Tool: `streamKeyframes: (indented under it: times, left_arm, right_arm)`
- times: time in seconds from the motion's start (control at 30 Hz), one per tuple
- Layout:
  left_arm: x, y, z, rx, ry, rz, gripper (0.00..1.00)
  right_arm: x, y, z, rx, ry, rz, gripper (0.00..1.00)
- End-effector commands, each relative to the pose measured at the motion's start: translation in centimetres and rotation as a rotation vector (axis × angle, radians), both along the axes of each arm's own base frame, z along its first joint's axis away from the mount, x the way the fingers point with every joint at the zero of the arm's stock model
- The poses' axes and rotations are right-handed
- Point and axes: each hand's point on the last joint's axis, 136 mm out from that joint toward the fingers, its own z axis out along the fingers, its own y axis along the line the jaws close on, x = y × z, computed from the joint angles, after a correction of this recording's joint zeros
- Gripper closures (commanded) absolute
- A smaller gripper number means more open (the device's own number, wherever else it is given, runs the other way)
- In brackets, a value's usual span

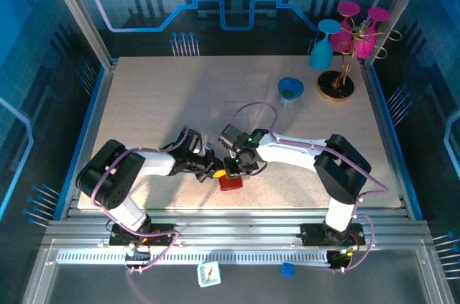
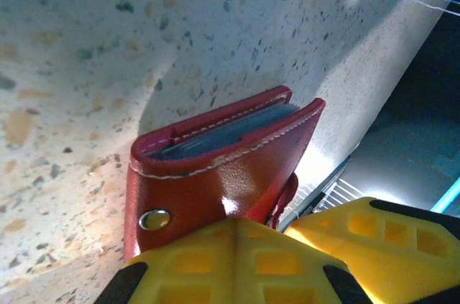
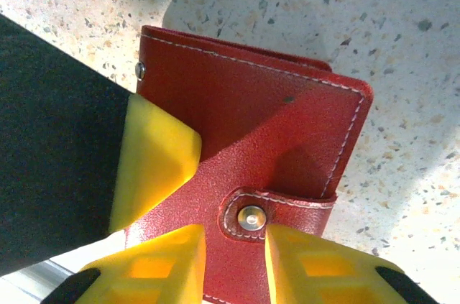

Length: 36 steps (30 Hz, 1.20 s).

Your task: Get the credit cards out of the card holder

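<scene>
We judge the task barely begun. The holder [image 1: 231,182] lies shut on the table [image 1: 158,103], its tab [image 3: 287,207] wrapped over the front cover and the snap [image 3: 251,218] fastened. The cards [image 2: 223,135] are all inside. From the left wrist we see just their grey-blue edges packed between the two red covers, and none lies on the table beside the holder. So everything is left to do: pop the snap, fold the cover back, then draw the cards out one after another.

The left gripper [image 2: 284,239] is closed and sits at the holder's side edge, close to the small rivet [image 2: 154,219]. From the right wrist, one of its pads [image 3: 154,157] rests flat on the cover. The other finger is hidden, so we take this as a pinch on the holder rather than see it fully. It looks to us like the steadying grip.

The right gripper [image 3: 235,246] is over the holder's tab end. Its jaws stand a little apart, one finger on each side of the snap, with the tips at or just above the leather; we cannot tell whether they touch. It holds nothing. Our guess is that it is set to catch the tab and pull it free of the snap.
</scene>
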Motion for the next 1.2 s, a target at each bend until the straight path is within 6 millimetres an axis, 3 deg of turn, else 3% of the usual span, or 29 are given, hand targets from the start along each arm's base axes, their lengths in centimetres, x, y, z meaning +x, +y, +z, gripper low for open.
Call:
streamKeyframes:
  times: [0.0,0.2,0.63,0.9,1.07,1.17]
  left_arm:
    - [-1.8,1.7,-3.4,0.082,0.111,0.039,1.00]
    - [-1.9,2.0,-3.7,0.073,0.118,0.038,1.00]
    - [-2.2,2.3,-4.2,0.068,0.139,0.041,1.00]
    - [-2.3,2.5,-4.4,0.078,0.146,0.044,1.00]
    - [-2.5,2.7,-4.4,0.096,0.148,0.041,1.00]
    - [-2.5,2.9,-4.4,0.107,0.152,0.040,1.00]
  right_arm:
    - [0.0,0.2,-0.3,-0.027,-0.018,0.022,0.70]
    - [0.2,0.6,-0.9,-0.018,-0.045,0.031,0.70]
    - [0.2,-0.6,-2.8,-0.141,-0.091,0.040,0.73]
    - [0.4,-1.0,-2.6,-0.168,-0.127,0.042,0.85]
    - [0.8,-1.2,-1.4,-0.146,-0.166,0.025,1.00]
    - [1.0,-1.4,-0.7,-0.107,-0.170,0.004,1.00]
